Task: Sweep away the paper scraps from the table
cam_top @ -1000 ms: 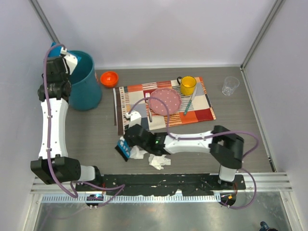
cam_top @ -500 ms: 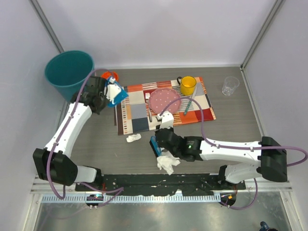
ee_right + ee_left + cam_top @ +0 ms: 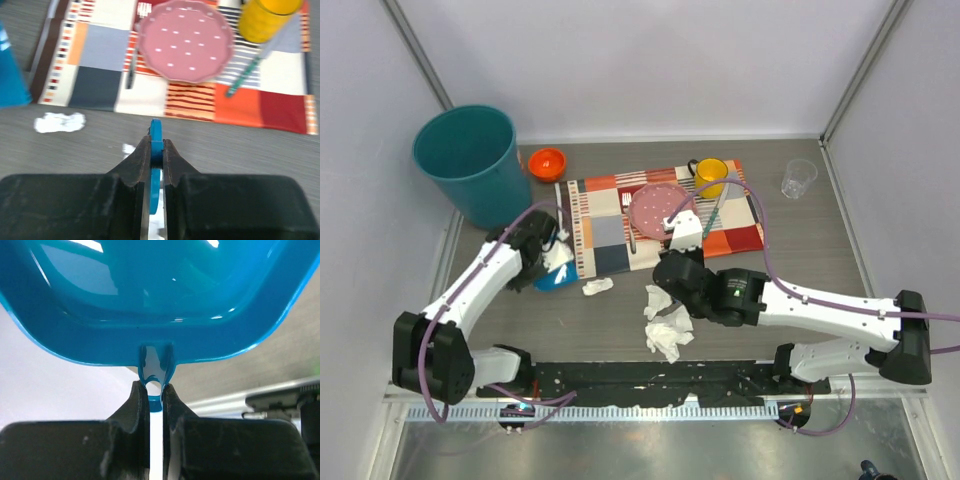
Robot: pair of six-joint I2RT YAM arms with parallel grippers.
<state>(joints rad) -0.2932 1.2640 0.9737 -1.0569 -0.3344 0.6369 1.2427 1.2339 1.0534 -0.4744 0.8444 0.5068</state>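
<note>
Right, paper scraps (image 3: 668, 338): two wads lie on counter (image 3: 800, 270) just near-side of R hand (image 3: 156, 141), which pinches a thin blue tool (image 3: 156, 129) edge-on. Small scrap (image 3: 60, 122) lies long axis parallel w/ placemat (image 3: 95, 85) edge, just off it. L hand (image 3: 155, 390) pinches dustpan (image 3: 150, 300) tab, pan pointing away; bare counter btwn pan & small scrap.

the paper scraps (image 3: 667, 335) lie on the surface (image 3: 820, 262) in front of the placemat (image 3: 608, 232); the bucket (image 3: 470, 155) stands back left.
</note>
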